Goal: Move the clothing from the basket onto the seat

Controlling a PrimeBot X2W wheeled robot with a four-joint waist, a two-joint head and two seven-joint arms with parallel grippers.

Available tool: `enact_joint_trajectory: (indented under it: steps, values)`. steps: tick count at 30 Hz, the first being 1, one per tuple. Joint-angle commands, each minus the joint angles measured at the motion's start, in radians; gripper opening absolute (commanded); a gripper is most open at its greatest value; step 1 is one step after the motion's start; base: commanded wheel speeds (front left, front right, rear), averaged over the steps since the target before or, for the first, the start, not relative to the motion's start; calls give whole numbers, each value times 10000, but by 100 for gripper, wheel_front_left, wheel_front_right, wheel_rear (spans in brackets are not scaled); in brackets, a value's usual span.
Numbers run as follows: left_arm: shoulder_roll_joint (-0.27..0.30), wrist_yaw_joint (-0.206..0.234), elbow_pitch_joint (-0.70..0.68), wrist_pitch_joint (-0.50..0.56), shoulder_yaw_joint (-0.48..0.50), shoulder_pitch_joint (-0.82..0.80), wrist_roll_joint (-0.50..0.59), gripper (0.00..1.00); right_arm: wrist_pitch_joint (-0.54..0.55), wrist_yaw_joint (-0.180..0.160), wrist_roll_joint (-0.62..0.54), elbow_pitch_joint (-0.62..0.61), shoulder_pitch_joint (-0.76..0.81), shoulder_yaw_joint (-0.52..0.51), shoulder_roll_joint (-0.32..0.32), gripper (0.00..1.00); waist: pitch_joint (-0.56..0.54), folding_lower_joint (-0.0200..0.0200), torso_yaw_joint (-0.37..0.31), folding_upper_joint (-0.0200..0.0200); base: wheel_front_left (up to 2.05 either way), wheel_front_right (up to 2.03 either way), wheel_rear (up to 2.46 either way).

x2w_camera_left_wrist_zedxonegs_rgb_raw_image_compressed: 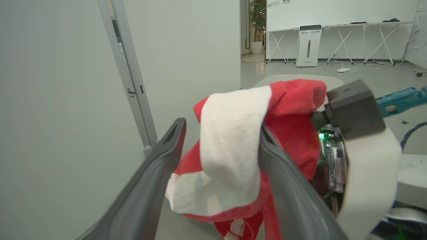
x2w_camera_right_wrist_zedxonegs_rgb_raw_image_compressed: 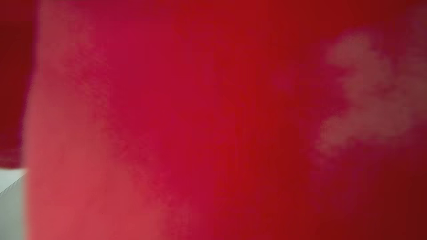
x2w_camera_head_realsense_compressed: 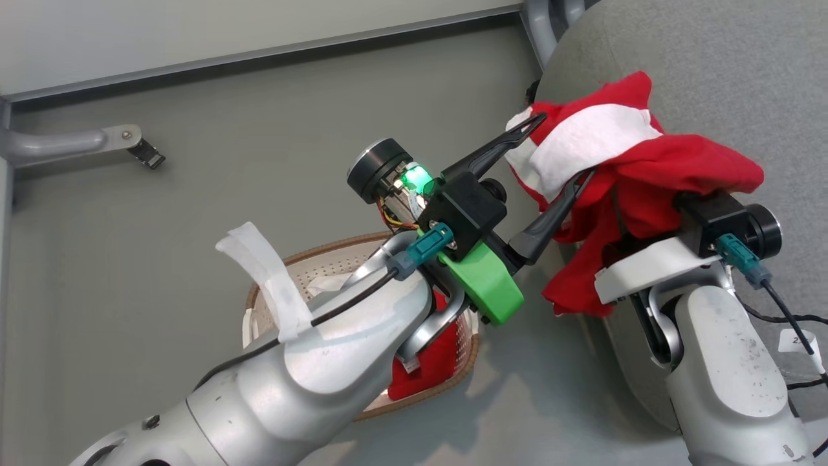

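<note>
Grey floor (x2w_camera_head_realsense_compressed: 259, 162) beside seat (x2w_camera_head_realsense_compressed: 711, 65) | red shirt (x2w_camera_head_realsense_compressed: 698, 168) draped over closed right claw (x2w_camera_head_realsense_compressed: 637, 207), long axis hung down at seat edge | left claw (x2w_camera_head_realsense_compressed: 564, 145) found open

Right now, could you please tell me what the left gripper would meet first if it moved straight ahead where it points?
The red shirt, at its white band: the open left gripper has it between its fingers, seemingly touching one. Beyond lies the right arm, depth unclear.
</note>
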Motion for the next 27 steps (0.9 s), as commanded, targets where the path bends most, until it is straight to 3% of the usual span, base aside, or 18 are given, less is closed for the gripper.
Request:
enact_joint_trajectory:
  steps: [1,15,27]
  values:
    - [109,28,-30,11,0,2,43,100,-24,-3,-54,-69,-53,-140,-37,0,264,0,-336,0,0,0,0]
    - [471,62,-175,210,-120,-150,102,100,-24,-3,-148,-359,399,-1651,-34,0,787,0,-1756,0,0,0,0]
    - [1084,211,-213,210,-104,178,69,100,-24,-3,435,-962,1011,-2249,-34,0,1144,0,-2833,0,0,0,0]
